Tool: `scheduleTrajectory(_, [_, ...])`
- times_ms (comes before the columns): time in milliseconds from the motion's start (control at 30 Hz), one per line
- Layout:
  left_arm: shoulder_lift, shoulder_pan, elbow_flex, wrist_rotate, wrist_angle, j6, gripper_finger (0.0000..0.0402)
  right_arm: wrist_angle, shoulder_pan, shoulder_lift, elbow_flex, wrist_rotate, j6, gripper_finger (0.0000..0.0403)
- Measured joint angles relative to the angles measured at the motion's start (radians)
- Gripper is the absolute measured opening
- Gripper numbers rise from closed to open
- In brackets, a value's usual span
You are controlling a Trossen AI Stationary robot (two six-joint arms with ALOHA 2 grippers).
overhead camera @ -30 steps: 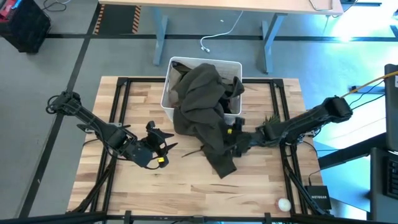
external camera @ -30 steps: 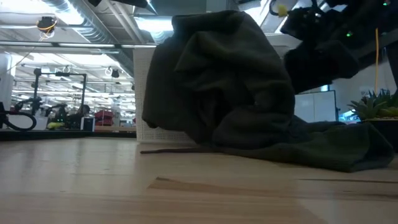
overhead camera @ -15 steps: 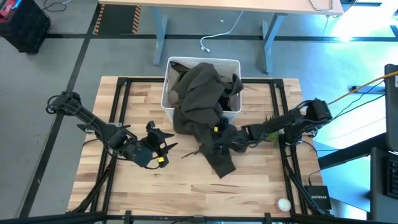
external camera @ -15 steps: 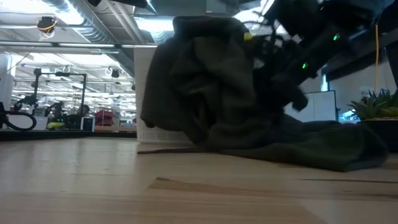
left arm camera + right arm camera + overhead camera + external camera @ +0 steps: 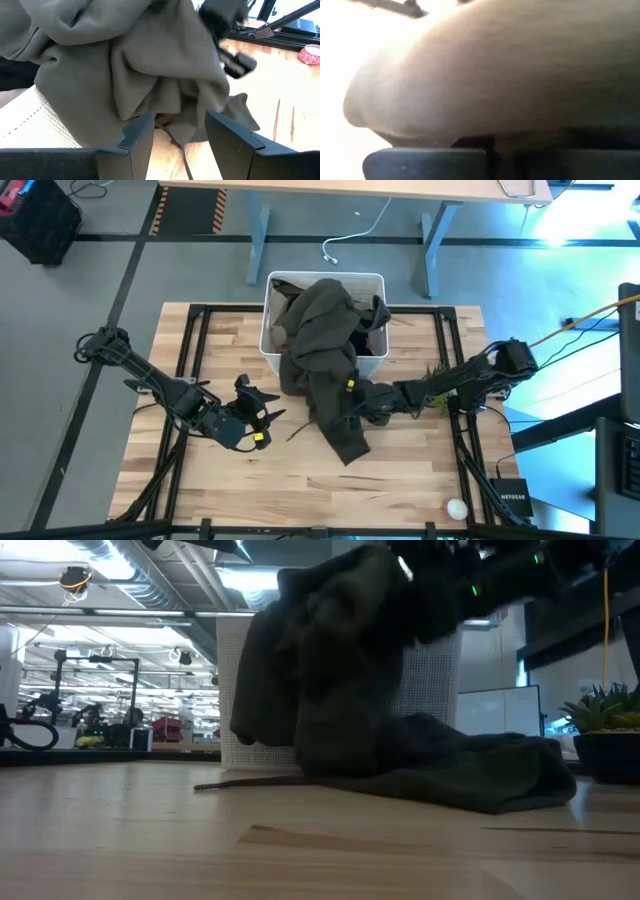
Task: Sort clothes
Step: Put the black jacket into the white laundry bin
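Beside bin (image 5: 272, 330): right hand (image 5: 352, 402) in olive-grey garment (image 5: 325, 355).

Front half of the table (image 5: 300, 490) is bare wood, easy passage. The olive-grey garment (image 5: 325, 370) spills from the white bin (image 5: 272, 330) across the middle, blocking the bin's opening.
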Motion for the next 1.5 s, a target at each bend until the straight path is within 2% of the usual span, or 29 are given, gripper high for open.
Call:
scheduleTrajectory(133, [0.0, 0.0, 0.0, 0.0, 0.0, 0.0, 0.0172, -0.018, 0.001, -0.104, 0.059, 0.041, -0.059, 0.0015])
scheduleTrajectory(300, [0.0, 0.0, 0.0, 0.0, 0.001, -0.003, 0.0172, -0.085, -0.01, -0.196, 0.197, 0.082, -0.221, 0.0011])
scheduleTrajectory(400, [0.0, 0.0, 0.0, 0.0, 0.001, -0.003, 0.0172, -0.181, -0.041, -0.209, 0.343, 0.094, -0.349, 0.0006])
scheduleTrajectory(567, [0.0, 0.0, 0.0, 0.0, 0.0, 0.002, 0.0172, -0.406, -0.132, -0.177, 0.679, 0.093, -0.517, 0.0005])
scheduleTrajectory(700, [0.0, 0.0, 0.0, 0.0, 0.0, 0.003, 0.0172, -0.583, -0.237, -0.133, 0.934, 0.093, -0.534, 0.0004])
scheduleTrajectory(800, [0.0, 0.0, 0.0, 0.0, 0.0, 0.003, 0.0172, -0.723, -0.309, -0.115, 1.044, 0.09, -0.494, 0.0004])
scheduleTrajectory(1000, [0.0, 0.0, 0.0, 0.0, -0.002, 0.004, 0.0172, -0.974, -0.438, -0.1, 1.019, 0.083, -0.358, 0.0005])
scheduleTrajectory(1167, [0.0, 0.0, 0.0, 0.0, -0.001, 0.004, 0.0172, -1.089, -0.537, -0.06, 0.905, 0.019, -0.105, 0.0028])
scheduleTrajectory(1233, [0.0, 0.0, 0.0, 0.0, 0.0, 0.004, 0.0172, -1.119, -0.562, -0.04, 0.864, -0.023, -0.01, 0.0051])
scheduleTrajectory(1300, [0.0, 0.0, 0.0, 0.0, 0.0, 0.004, 0.0172, -1.146, -0.566, -0.029, 0.856, -0.013, -0.002, 0.008])
scheduleTrajectory(1400, [0.0, 0.0, 0.0, 0.0, 0.0, 0.004, 0.0172, -1.183, -0.544, -0.044, 0.893, 0.063, -0.01, 0.0131])
scheduleTrajectory(1500, [0.0, 0.0, 0.0, 0.019, -0.001, 0.004, 0.0172, -1.297, -0.485, -0.07, 1.008, 0.148, -0.026, 0.018])
